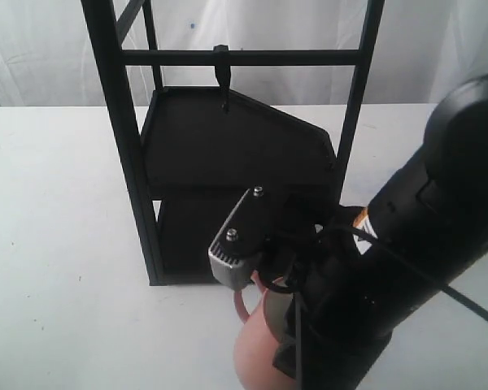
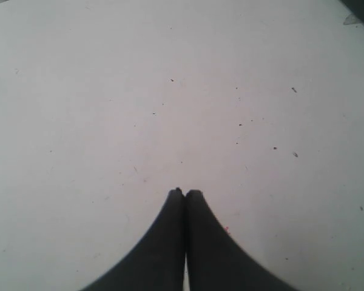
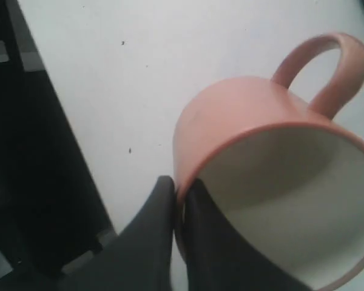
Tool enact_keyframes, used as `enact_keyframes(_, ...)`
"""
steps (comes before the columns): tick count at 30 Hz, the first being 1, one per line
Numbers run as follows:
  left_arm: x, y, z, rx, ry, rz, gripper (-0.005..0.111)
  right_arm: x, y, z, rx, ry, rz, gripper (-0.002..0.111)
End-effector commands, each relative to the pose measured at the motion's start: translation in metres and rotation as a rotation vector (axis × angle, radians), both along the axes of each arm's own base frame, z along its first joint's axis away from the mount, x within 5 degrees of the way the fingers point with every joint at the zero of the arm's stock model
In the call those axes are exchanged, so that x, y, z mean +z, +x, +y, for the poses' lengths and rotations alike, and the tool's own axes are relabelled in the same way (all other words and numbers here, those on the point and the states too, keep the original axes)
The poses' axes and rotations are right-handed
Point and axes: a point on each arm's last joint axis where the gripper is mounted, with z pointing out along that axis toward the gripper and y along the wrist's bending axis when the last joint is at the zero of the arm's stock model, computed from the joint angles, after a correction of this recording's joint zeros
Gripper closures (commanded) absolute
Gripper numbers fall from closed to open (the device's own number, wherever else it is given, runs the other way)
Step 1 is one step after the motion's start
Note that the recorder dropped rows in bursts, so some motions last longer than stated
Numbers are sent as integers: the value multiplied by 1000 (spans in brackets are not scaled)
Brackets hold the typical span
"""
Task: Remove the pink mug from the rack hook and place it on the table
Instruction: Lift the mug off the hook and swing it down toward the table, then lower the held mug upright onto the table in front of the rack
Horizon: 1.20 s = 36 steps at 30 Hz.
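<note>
The pink mug point(image 3: 249, 121) hangs tilted in my right gripper point(image 3: 181, 191), which is shut on its rim, one finger outside the wall and one against the cream inside. Its loop handle point(image 3: 330, 66) points away from the fingers. In the exterior view the pink mug point(image 1: 256, 349) shows low in front of the rack, half hidden by my right arm point(image 1: 407, 268); whether it touches the table point(image 1: 57, 244) I cannot tell. The rack hook point(image 1: 220, 77) on the top crossbar is bare. My left gripper point(image 2: 183, 193) is shut on nothing over the white table point(image 2: 170, 91).
The tall black rack point(image 1: 138, 187) with two dark shelves point(image 1: 228, 146) stands at mid-table, just behind the mug. Its dark frame point(image 3: 24, 151) fills one side of the right wrist view. White curtains hang behind the table.
</note>
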Motion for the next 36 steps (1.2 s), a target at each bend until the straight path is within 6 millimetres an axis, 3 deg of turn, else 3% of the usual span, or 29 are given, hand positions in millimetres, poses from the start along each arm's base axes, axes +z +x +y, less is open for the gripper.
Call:
enact_keyframes(1, -3, -1, 0, 3, -9, 23, 107, 20, 0, 14, -40, -13, 70, 108)
enact_keyframes(6, -3, -1, 0, 3, -9, 23, 107, 31, 5, 49, -37, -26, 63, 108)
enact_keyframes(8, -3, -1, 0, 3, -9, 23, 107, 26, 11, 58, -51, -68, 33, 108)
enact_keyframes(11, -3, -1, 0, 3, -9, 23, 107, 2, 22, 68, -109, -162, 43, 108)
enact_keyframes(18, -3, -1, 0, 3, -9, 23, 107, -18, 30, 79, -144, -185, 56, 108)
enact_keyframes(24, -3, -1, 0, 3, -9, 23, 107, -18, 42, 85, -278, -110, -18, 108)
enact_keyframes(30, -3, -1, 0, 3, -9, 23, 107, -28, 44, 79, -275, -215, -27, 108)
enact_keyframes(36, -3, -1, 0, 3, -9, 23, 107, -30, 49, 82, -343, -182, -42, 108)
